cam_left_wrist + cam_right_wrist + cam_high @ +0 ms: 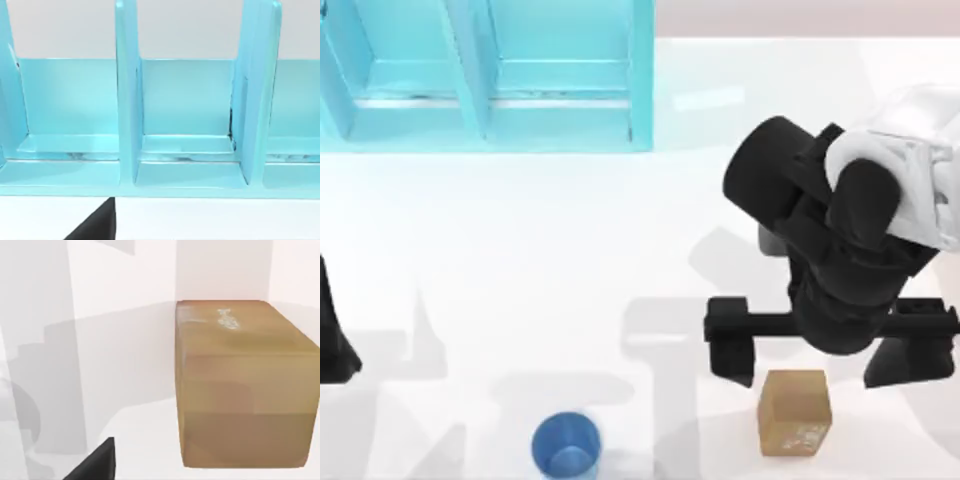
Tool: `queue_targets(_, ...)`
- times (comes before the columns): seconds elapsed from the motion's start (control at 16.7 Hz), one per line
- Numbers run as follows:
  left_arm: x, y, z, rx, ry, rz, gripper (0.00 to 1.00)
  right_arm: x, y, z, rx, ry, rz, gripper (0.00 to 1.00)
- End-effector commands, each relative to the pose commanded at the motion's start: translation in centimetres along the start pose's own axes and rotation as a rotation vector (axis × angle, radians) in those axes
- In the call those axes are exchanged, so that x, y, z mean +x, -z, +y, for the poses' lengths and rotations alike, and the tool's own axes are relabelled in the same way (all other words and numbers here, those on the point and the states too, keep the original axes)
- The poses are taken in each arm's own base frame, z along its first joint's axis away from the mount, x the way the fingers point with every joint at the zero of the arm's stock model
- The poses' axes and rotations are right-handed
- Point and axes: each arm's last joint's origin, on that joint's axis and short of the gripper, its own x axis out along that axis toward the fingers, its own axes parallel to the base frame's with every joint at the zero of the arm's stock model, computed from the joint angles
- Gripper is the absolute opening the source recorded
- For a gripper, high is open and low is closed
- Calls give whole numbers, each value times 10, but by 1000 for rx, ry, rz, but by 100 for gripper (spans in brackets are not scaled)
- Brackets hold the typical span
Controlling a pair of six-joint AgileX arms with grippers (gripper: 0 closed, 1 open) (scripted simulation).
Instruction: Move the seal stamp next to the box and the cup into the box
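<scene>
The seal stamp [795,412], a tan wooden block with faint white marks, stands near the table's front edge at the right. In the right wrist view the seal stamp [242,385] is close ahead. My right gripper [810,372] is open wide just behind the stamp, one finger off to each side and neither touching it. The blue cup [565,445] stands upright at the front edge, left of centre. The light blue box [490,110] with upright dividers sits at the back left, and the left wrist view faces the box [127,100]. My left arm [335,340] is parked at the left edge.
White tabletop [570,260] lies open between the box, the cup and the stamp. The right arm's black body [820,220] hangs over the right middle of the table.
</scene>
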Motion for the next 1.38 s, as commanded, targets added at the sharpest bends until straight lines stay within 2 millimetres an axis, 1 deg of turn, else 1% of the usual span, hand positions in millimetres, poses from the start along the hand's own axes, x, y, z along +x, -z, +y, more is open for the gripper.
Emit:
queue_targets(0.06,0,0,0,0,0,0,100,4,0,0,-1,3,2,100)
queue_targets(0.18,0,0,0,0,0,0,100,20,-1,1,-3,5,4,100)
queue_targets(0.48,0,0,0,0,0,0,100,70,-1,2,-3,-4,-5,100)
queue_targets(0.6,0,0,0,0,0,0,100,79,0,1,-3,1,0,100)
queue_targets(0.78,0,0,0,0,0,0,100,79,1,1,-3,1,1,100)
queue_targets(1.38,0,0,0,0,0,0,100,79,1,1,-3,1,1,25)
